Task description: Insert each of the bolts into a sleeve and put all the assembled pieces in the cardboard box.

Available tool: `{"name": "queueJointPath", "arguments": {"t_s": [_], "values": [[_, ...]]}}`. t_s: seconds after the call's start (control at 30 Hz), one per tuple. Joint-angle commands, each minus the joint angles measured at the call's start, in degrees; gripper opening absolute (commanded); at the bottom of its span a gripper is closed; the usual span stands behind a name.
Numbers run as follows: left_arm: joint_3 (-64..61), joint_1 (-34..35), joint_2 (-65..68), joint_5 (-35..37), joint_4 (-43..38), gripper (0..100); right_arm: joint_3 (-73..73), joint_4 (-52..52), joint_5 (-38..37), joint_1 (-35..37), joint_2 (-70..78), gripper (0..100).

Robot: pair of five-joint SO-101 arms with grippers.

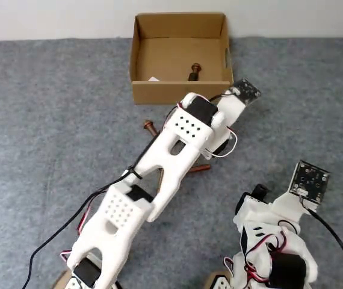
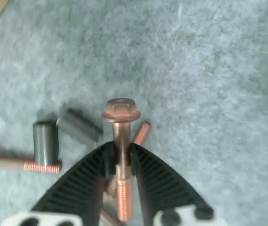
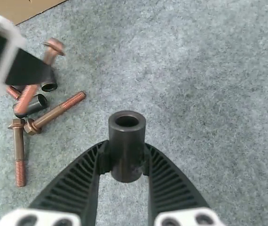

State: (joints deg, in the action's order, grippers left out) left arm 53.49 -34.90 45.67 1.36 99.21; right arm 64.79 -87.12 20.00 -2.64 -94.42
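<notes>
My left gripper (image 2: 121, 149) is shut on a copper bolt (image 2: 120, 136), gripped by its shaft with the flanged head (image 2: 121, 110) pointing away over the grey carpet. My right gripper (image 3: 126, 153) is shut on a dark sleeve (image 3: 126, 141) held upright, its open bore facing the camera. Past it, loose bolts (image 3: 19, 153) (image 3: 56, 110) and two dark sleeves (image 3: 30, 104) (image 3: 48, 84) lie in a cluster on the carpet. The cardboard box (image 1: 180, 91) stands at the far middle, with one assembled piece (image 1: 194, 71) inside.
The left arm (image 1: 177, 144) stretches diagonally across the middle and covers most of the loose parts; a bolt (image 1: 150, 126) and another (image 1: 198, 169) peek out beside it. The right arm (image 1: 274, 241) sits at the near right. Open carpet lies to the far right and left.
</notes>
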Motion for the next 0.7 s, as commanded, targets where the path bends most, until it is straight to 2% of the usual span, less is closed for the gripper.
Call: {"name": "queueJointPath", "arguments": {"t_s": [0.0, 0.1, 0.37, 0.53, 0.67], "values": [[-3.9, 0.1, -15.1, 2.4, 1.3, 0, -0.9, 1.0, 0.5, -0.2, -0.3, 0.8], [-7.5, 0.1, -23.2, 6.5, 1.2, 0, -1.9, 0.9, 0.5, 0.1, -0.7, 0.8], [-19.6, -0.1, -42.0, 15.6, 0.9, 0, -2.5, -0.4, -0.4, 8.6, -8.0, 0.8], [-29.1, -0.2, -55.8, 19.4, -3.1, 0, -4.7, 0.0, -6.0, 12.2, -9.4, 0.8], [-42.7, -0.2, -67.7, 19.5, -11.3, 0, -6.7, -0.1, -8.8, 15.1, -9.4, 0.8]]}}
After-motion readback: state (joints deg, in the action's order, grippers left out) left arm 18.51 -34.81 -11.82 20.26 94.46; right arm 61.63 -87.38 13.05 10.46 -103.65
